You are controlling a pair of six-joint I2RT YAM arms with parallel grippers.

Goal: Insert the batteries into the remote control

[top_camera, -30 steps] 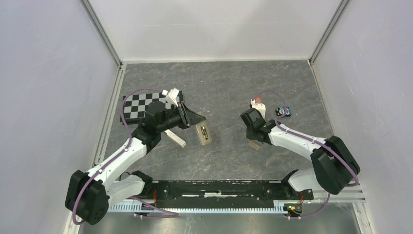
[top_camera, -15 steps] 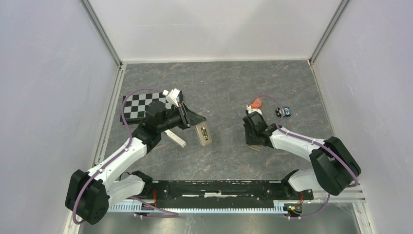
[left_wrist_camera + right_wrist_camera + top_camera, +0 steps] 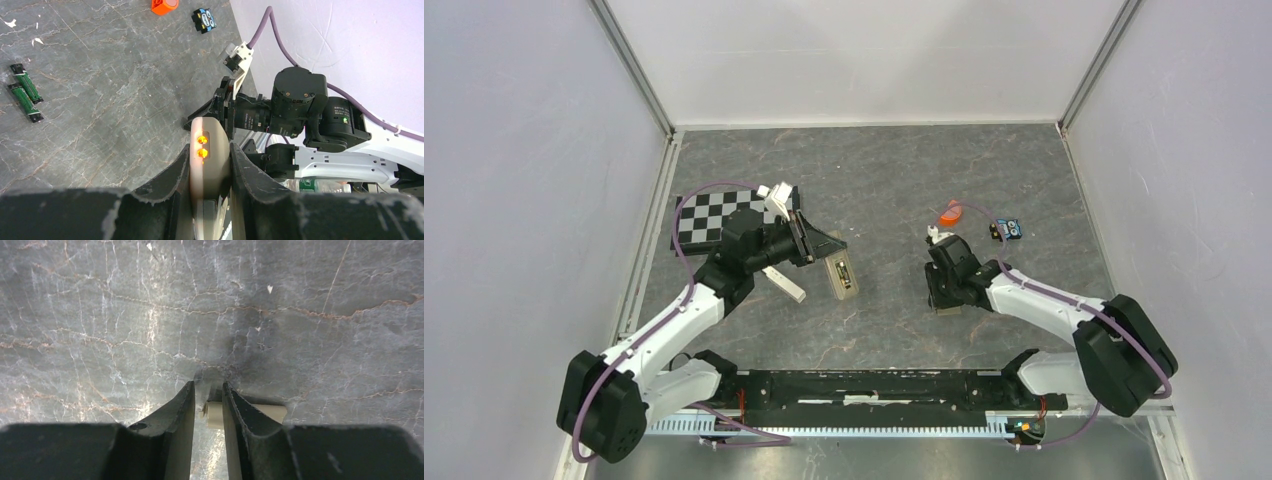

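My left gripper (image 3: 210,154) is shut on the remote control (image 3: 214,142), holding it on edge above the table. In the top view the remote control (image 3: 843,277) sticks out of the left gripper (image 3: 825,258) with its tan-grey back and battery recess facing up. Two batteries (image 3: 23,92), dark with green markings, lie side by side on the table at the left of the left wrist view. My right gripper (image 3: 208,386) points down at the table with its jaws slightly apart. A small cream piece (image 3: 265,412) lies under it, one end poking into the gap.
A white strip (image 3: 785,284) lies beside the left wrist, and a checkerboard sheet (image 3: 707,217) is behind it. An orange item (image 3: 950,213) and a small blue-black item (image 3: 1008,230) sit beyond the right gripper (image 3: 944,300). Enclosure walls stand close on both sides.
The right wrist has swung nearer and come down over the cream piece, uncovering the orange item behind it. The left arm and the remote have stayed still.
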